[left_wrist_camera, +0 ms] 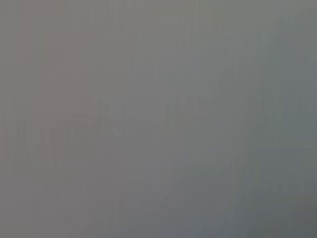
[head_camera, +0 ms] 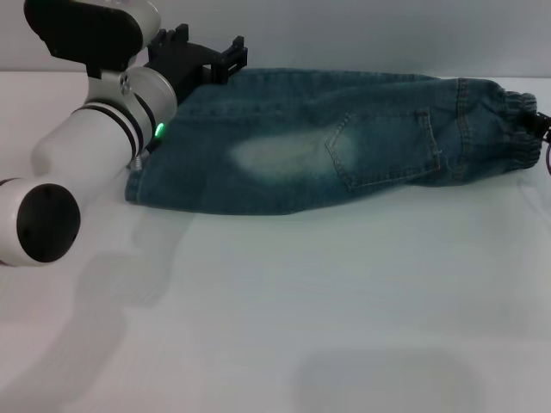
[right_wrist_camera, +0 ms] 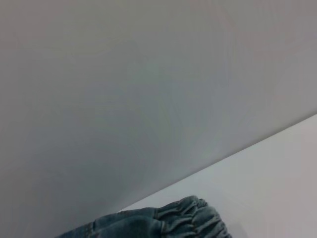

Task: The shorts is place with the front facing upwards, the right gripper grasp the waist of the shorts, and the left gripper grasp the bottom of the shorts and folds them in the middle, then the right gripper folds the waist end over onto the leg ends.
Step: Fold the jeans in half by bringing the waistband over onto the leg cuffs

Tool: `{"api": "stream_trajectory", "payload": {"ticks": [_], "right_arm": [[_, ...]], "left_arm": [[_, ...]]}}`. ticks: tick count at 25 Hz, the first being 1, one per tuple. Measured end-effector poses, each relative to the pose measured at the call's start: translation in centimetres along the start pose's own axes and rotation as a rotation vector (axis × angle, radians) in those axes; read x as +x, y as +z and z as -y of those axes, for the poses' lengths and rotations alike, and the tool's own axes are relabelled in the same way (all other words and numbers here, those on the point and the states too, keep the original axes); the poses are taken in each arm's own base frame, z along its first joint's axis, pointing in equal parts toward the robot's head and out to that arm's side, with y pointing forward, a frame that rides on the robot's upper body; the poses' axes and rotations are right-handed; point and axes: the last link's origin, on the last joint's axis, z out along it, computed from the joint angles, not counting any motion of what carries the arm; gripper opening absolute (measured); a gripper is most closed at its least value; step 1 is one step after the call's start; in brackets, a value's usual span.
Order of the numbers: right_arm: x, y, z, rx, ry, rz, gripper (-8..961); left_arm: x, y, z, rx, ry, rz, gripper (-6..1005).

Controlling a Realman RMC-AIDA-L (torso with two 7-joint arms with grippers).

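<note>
A: Eyes on the left gripper (head_camera: 196, 58), up at the far left corner of the shorts (head_camera: 327, 142). Black claw, angular, sitting right over the far edge of the denim by the leg end.

B: Clenched or released?

A: Released. The fingers point away from the head camera but show plainly above the cloth. The green ring light (head_camera: 160, 130) glows on the wrist, just above the fabric.

B: And its own wrist camera?

A: Nothing but a flat grey blur there.

B: Fine. The shorts themselves?

A: Lying flat on the white table (head_camera: 284, 310), doubled lengthwise into one long strip, running across the far half of the surface. The leg ends (head_camera: 136, 182) sit at the left, partly tucked behind the arm. A pale faded patch (head_camera: 288, 155) shows mid-leg, with a stitched pocket (head_camera: 387, 151) next to it.

B: And the waist?

A: The waist (head_camera: 512, 129) is at the far right, puckered and dark. Something black touches it at the picture's edge, with a wire. The right gripper's fingers are that black thing, but their state is unknown. The right wrist camera catches that ruched band from close by, against the table and a grey wall (right_wrist_camera: 124, 89).
</note>
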Motion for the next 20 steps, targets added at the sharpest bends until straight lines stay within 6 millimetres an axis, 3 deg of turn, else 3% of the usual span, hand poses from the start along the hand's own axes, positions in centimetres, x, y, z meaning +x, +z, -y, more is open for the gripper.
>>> {"api": "stream_trajectory", "payload": {"ticks": [20], "right_arm": [[0.1, 1.2, -0.7, 0.002, -0.011, -0.036, 489]], "left_arm": [[0.1, 0.0, -0.3, -0.009, 0.003, -0.004, 860]]}}
